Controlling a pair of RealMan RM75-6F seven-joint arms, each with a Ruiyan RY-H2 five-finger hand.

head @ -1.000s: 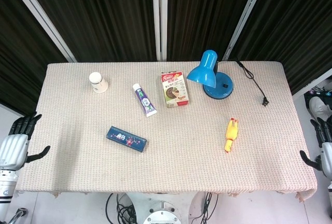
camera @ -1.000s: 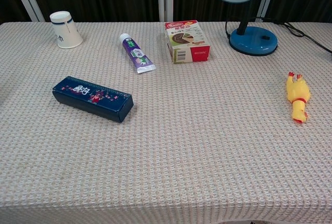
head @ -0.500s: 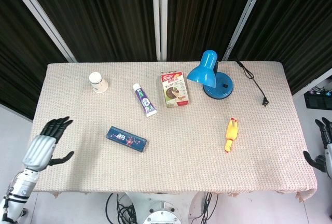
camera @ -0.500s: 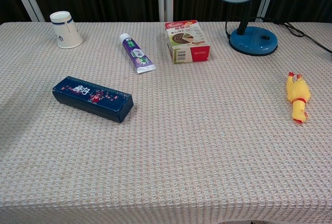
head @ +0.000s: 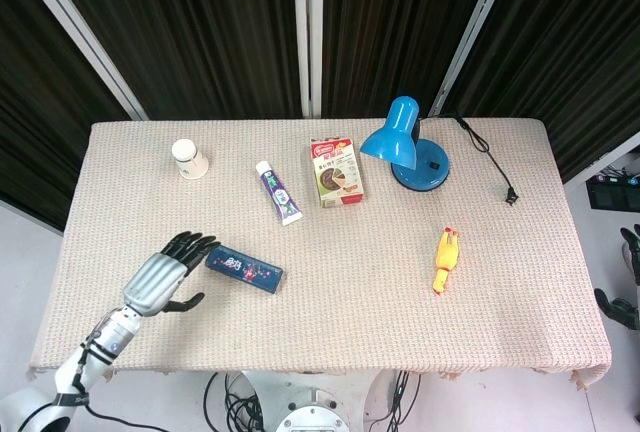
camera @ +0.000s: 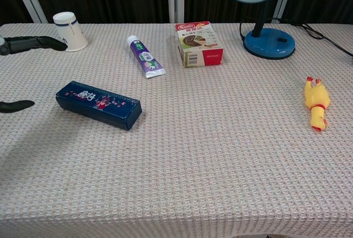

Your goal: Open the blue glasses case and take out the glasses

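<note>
The blue glasses case (head: 244, 268) (camera: 98, 104) lies closed on the table, left of centre, a long dark-blue box with a printed lid. My left hand (head: 163, 276) hovers just left of the case's left end, open, fingers spread and pointing toward it, holding nothing. In the chest view only its dark fingertips (camera: 33, 43) show at the left edge. My right hand (head: 628, 290) sits off the table's right edge, mostly cut off by the frame. The glasses are hidden.
A paper cup (head: 188, 159), a toothpaste tube (head: 278, 192), a snack box (head: 337, 172) and a blue desk lamp (head: 405, 142) with its cord (head: 490, 159) line the far half. A yellow rubber chicken (head: 446, 259) lies at right.
My left hand has swung in from the table's left edge over the cloth to the case's left end. My right hand has slid further out of the frame.
</note>
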